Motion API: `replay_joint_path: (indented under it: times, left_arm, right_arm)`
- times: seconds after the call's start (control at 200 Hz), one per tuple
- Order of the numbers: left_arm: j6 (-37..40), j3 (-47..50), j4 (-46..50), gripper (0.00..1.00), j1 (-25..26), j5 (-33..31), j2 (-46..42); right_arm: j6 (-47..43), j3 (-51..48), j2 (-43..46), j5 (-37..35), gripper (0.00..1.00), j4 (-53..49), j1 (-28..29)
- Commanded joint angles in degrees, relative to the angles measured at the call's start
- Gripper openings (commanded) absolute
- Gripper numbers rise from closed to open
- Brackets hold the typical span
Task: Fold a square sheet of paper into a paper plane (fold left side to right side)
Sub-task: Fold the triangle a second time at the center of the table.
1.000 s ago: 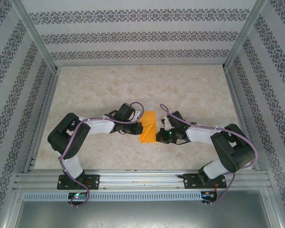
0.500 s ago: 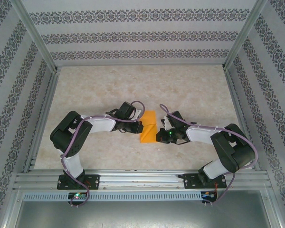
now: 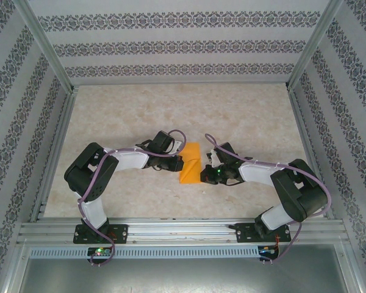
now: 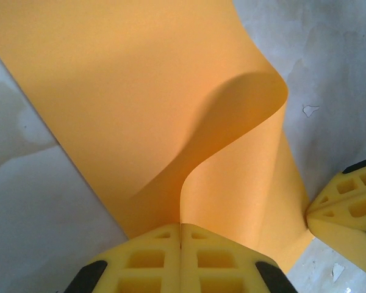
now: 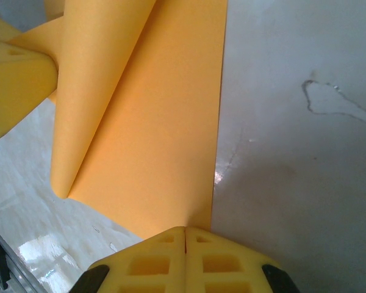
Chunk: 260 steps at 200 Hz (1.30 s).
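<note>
The square sheet of paper (image 3: 191,160) is bright orange and lies between my two grippers at the middle of the table. My left gripper (image 3: 180,163) is shut on the sheet's left edge. In the left wrist view that edge (image 4: 232,128) curls up off the table and over the flat part, running into the closed yellow tips of the left gripper (image 4: 181,226). My right gripper (image 3: 203,174) is shut, and its tips (image 5: 186,230) rest on the near right corner of the flat sheet (image 5: 152,122). Each wrist view catches the other gripper's yellow fingers (image 4: 348,213) (image 5: 18,79) beside the paper.
The pale marbled table (image 3: 244,116) is boxed in by patterned walls and aluminium posts (image 3: 46,49). A metal rail (image 3: 183,229) with both arm bases runs along the near edge. Bare table lies behind the paper.
The left arm's elbow has shifted slightly to the right. The paper and the right arm look the same.
</note>
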State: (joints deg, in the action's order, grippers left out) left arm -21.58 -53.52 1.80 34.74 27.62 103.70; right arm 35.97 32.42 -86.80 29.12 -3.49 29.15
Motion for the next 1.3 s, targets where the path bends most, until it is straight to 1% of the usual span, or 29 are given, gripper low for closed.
replay_joint_path:
  times: [0.0,0.44,0.994,1.119,1.294]
  left_arm:
    - [1.80,-1.79,2.05,0.00,-0.99,-1.00,0.70]
    - [2.10,-1.53,2.42,0.00,-1.06,-2.12,0.64]
    - [2.43,-2.56,1.91,0.00,-1.08,-1.72,3.77]
    - [2.63,-2.49,2.32,0.00,-1.08,-1.69,4.25]
    - [2.92,-2.20,2.84,0.00,-1.07,-1.73,4.46]
  right_arm:
    - [-1.16,-0.56,-1.26,-3.90,0.00,-5.04,0.19]
    - [-1.24,-0.69,-1.37,-4.01,0.00,-5.14,0.20]
    - [-1.31,-0.52,-1.27,-3.60,0.00,-5.32,0.21]
    - [-1.17,0.26,0.44,-2.05,0.00,-5.26,-0.12]
    - [0.19,0.76,6.26,1.58,0.00,-3.86,-2.39]
